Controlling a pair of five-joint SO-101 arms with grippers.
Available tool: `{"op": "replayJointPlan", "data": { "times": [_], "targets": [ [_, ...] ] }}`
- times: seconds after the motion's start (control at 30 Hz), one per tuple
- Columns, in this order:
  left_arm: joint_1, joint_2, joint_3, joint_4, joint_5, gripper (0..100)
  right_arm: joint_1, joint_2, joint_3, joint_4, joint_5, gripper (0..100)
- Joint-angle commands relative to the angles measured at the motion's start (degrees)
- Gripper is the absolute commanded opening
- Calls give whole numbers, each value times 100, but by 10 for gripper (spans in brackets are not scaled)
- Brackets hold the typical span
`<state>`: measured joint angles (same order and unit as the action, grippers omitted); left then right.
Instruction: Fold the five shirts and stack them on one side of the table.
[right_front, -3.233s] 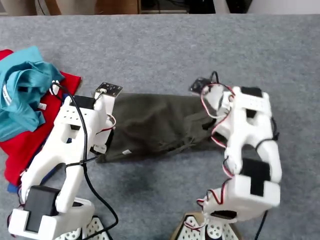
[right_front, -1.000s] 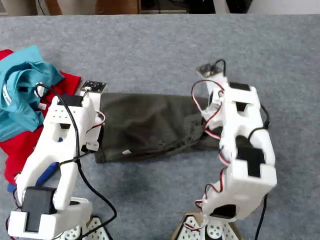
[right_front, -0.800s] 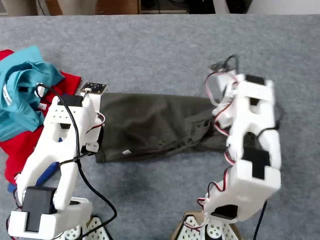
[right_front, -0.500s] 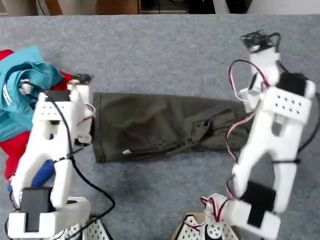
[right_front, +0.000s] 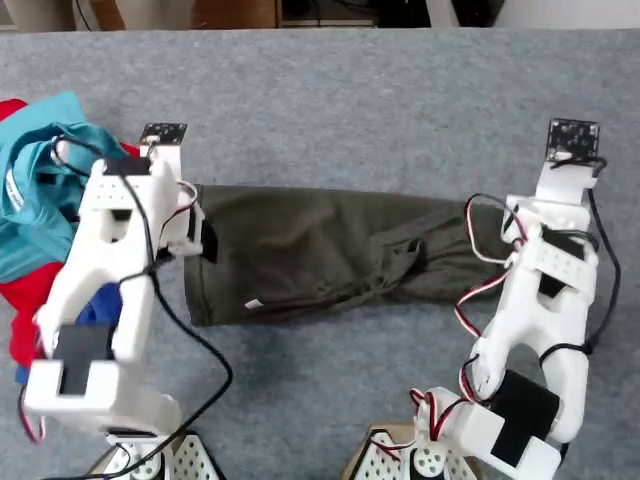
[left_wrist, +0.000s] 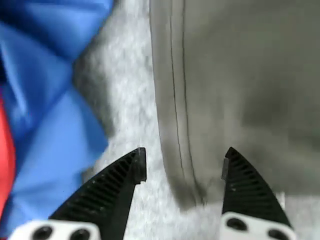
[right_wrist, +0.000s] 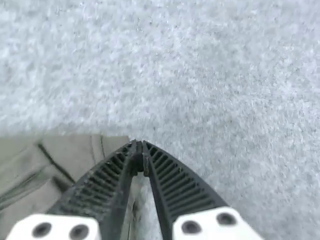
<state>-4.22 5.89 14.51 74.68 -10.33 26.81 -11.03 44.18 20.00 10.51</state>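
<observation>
Left gripper (left_wrist: 185, 154) spread astride the olive shirt (right_front: 300, 250) hem mid-frame, poised to pinch; right gripper (right_wrist: 139, 146) pressed together at the opposite end.

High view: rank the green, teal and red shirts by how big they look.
1. Green shirt
2. Teal shirt
3. Red shirt, by its visible part alone; the Teal shirt and the left arm cover much of it.
</observation>
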Motion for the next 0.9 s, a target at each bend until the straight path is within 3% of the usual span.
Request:
{"op": "replayJointPlan", "data": {
  "times": [0.0, 0.3, 0.67, 0.87],
  "targets": [
    [53, 699, -879, -88, 105, 257, -13, -233, 4, -316, -44, 9],
    [44, 2325, -1653, -70, 114, 164, -13, -207, 4, -316, -62, 9],
    [105, 2475, -1793, -62, 123, 50, -13, 488, -286, -633, -62, 9],
    [132, 2290, -2857, 976, 114, 30, 180, 673, -488, -686, -62, 5]
  ]
}}
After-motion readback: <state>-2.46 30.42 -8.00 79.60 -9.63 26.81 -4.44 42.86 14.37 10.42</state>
